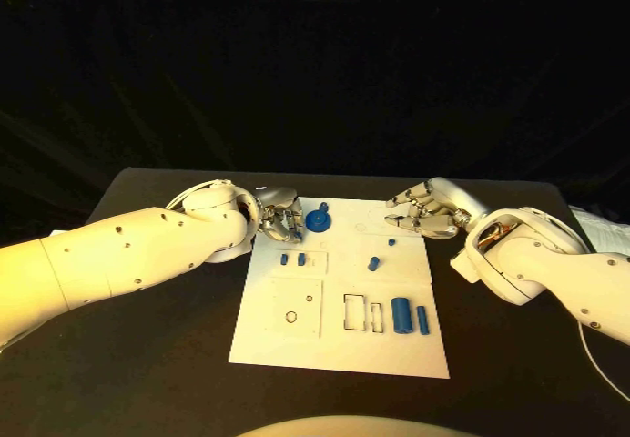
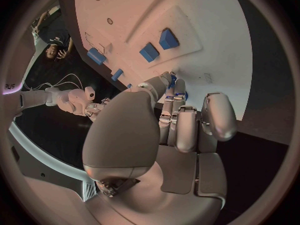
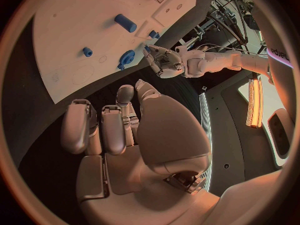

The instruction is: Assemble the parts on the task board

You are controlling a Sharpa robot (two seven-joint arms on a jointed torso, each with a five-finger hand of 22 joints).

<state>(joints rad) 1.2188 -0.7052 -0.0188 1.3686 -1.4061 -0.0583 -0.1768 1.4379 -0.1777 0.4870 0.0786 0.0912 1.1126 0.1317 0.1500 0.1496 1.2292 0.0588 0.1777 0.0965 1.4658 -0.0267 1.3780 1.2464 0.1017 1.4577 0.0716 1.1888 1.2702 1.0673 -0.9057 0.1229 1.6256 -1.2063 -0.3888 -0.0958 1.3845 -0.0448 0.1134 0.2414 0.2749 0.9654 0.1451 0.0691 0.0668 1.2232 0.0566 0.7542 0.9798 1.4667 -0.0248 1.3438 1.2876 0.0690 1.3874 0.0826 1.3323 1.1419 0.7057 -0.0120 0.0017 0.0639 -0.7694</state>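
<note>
The white task board [image 1: 341, 341] lies mid-table. My left hand [image 1: 279, 221] is at its back left, fingers curled, and pinches a small blue piece beside a blue gear [image 1: 320, 220]; from the left wrist, blue peeps out between the fingertips [image 2: 172, 77]. The right wrist view has that gear [image 3: 127, 59] beside the left hand [image 3: 164, 60]. My right hand [image 1: 422, 211] hovers over the board's back right corner, fingers curled in on nothing. A small blue peg [image 1: 392, 241] and a short cylinder [image 1: 373, 264] lie in front of it.
Two small blue blocks [image 1: 293, 259] sit in the board's left half, and two longer blue cylinders [image 1: 411, 316] lie at its front right beside rectangular slots [image 1: 356, 311]. Black table surrounds the board. A white cloth-like edge [image 1: 606, 232] lies at the far right.
</note>
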